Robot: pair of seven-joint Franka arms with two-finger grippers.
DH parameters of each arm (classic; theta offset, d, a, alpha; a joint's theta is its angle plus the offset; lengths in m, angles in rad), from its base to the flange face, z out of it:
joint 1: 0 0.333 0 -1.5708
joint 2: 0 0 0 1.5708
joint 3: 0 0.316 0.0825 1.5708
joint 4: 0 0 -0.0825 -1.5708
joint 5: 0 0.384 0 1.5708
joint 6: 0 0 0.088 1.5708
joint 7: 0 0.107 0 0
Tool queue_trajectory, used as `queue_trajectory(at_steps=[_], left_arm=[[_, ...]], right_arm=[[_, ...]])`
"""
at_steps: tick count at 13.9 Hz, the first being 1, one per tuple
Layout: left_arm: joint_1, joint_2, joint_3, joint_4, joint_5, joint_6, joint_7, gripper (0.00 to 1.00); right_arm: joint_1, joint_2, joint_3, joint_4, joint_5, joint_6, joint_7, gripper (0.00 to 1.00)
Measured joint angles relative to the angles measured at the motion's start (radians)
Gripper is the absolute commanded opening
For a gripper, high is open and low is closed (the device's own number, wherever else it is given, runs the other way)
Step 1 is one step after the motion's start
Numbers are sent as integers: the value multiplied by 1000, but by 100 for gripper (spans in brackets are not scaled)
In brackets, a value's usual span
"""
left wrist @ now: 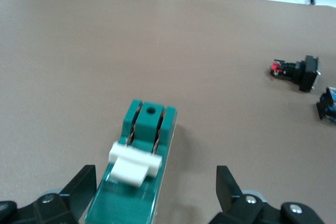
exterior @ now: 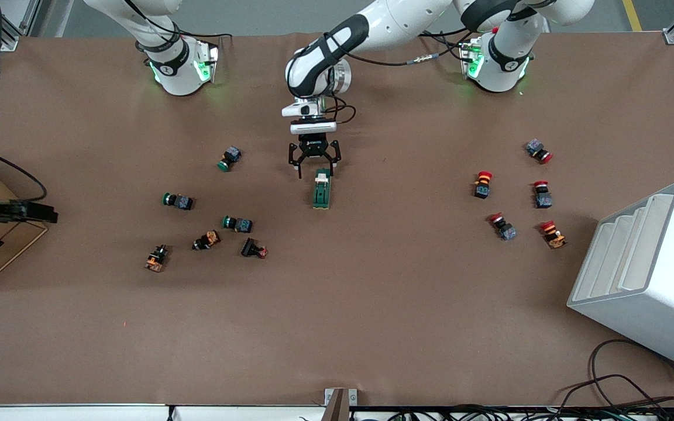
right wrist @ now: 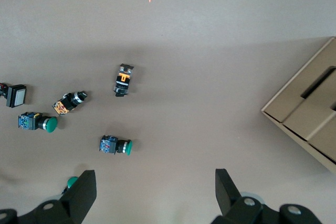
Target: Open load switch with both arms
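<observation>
Load switch (exterior: 321, 189) sits mid-bench, bare bench (exterior: 372, 304) all round it. My left claw (exterior: 315, 169) low at its base-side end, fingers spread, white tab (left wrist: 134, 162) between. Right claw (right wrist: 152, 195) spread too, up over bench's right-arm end above green pushbuttons (right wrist: 115, 145), cardboard box (right wrist: 307, 114) near.

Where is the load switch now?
The load switch lies mid-table in the front view, directly under the open left gripper, between the green-capped and red-capped pushbutton groups.
</observation>
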Motion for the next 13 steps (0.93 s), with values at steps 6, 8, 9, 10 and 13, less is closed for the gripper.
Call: queue_trajectory(at_steps=[6,8,9,10,13], left_arm=[[64,-52,-1,109,-217,0,195,99],[96,-78,-2,131,-295,2,256,99],[107,-90,-1,147,-334,2,288,99],[120,-102,-1,158,-369,2,320,99],[177,-143,-1,181,-460,2,409,99]], right_arm=[[3,-27,23,37,0,-101,0,100],[9,-28,29,42,0,-158,0,100],[9,-29,30,45,6,-165,0,100],[8,-33,29,47,18,-171,0,100],[7,-87,24,5,47,-166,-2,100]])
